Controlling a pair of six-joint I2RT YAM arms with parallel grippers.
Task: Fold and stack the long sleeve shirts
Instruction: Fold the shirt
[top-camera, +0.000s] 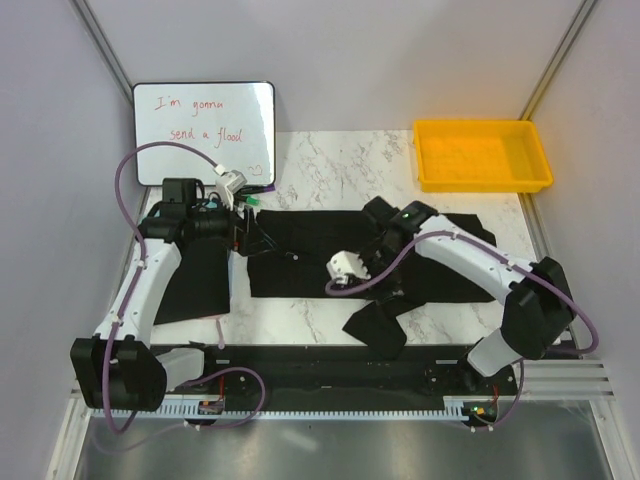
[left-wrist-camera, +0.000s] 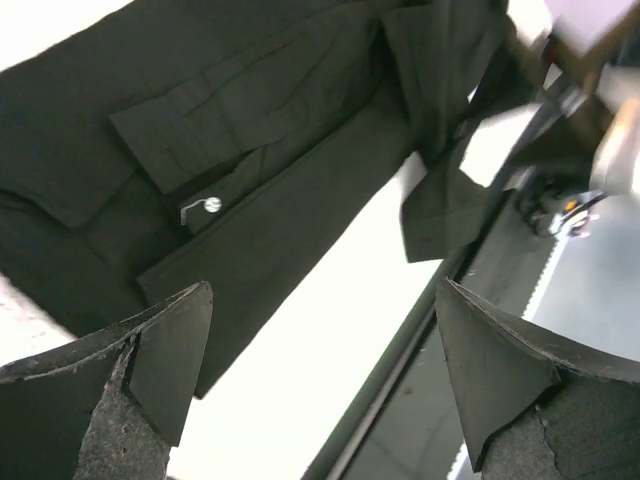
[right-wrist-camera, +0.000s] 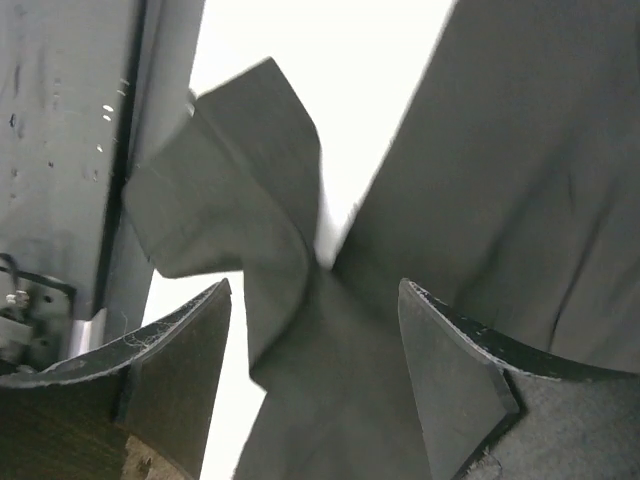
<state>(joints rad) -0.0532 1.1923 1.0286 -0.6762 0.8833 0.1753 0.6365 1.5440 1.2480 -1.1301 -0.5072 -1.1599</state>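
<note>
A black long sleeve shirt lies spread across the middle of the marble table. One sleeve trails toward the near edge. My left gripper hovers open and empty over the shirt's left end. In the left wrist view it sits above a cuff with a pale button and the shirt. My right gripper is open low over the trailing sleeve. In the right wrist view the twisted sleeve lies between the fingers, which are not closed on it.
A flat black piece lies under the left arm; I cannot tell if it is cloth or board. A whiteboard stands at back left, a yellow tray at back right. A black rail runs along the near edge.
</note>
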